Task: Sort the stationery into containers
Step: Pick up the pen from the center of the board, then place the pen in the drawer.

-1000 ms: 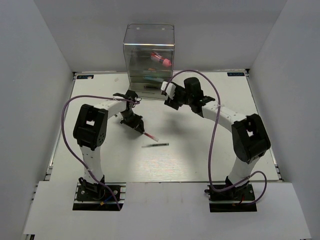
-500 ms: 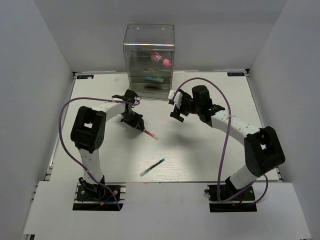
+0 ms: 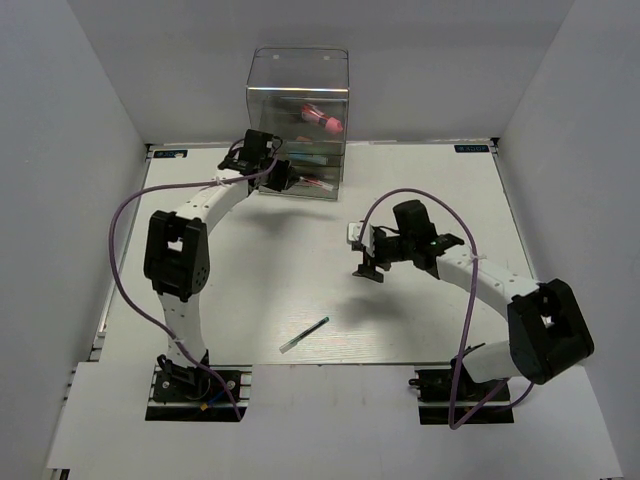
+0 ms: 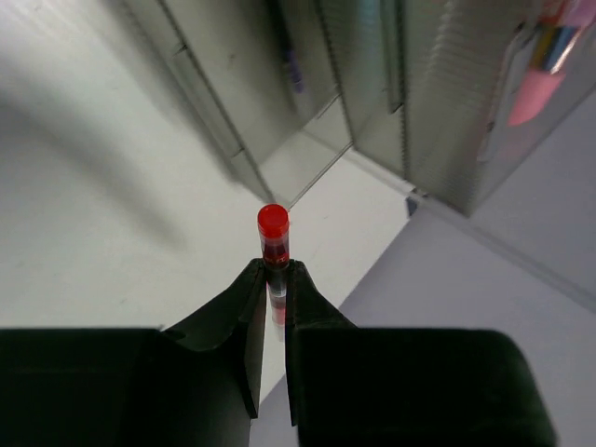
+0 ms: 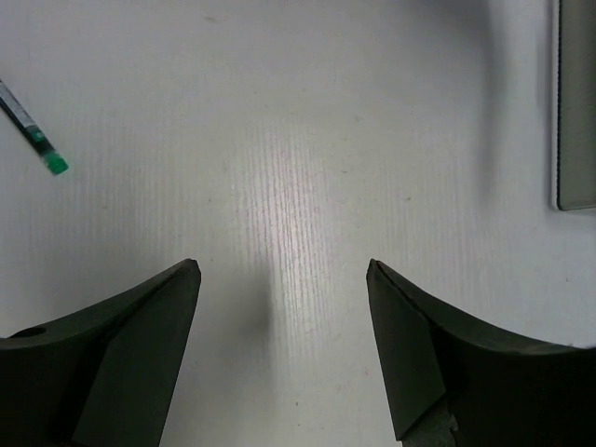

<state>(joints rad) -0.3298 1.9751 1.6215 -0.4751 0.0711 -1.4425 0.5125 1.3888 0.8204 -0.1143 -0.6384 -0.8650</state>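
To slip it inside, pinches red pen [image 4: 273, 231] in left gripper [image 4: 273, 277] at far box [image 3: 298, 90]. Holds right gripper [image 5: 282, 270] wide for near green pen [image 3: 304, 336].

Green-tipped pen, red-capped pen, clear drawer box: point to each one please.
green-tipped pen [image 3: 305, 335], top external view, middle of its barrel.
red-capped pen [image 4: 274, 250], left wrist view, barrel just below the cap.
clear drawer box [image 3: 297, 72], top external view, bare upper wall.
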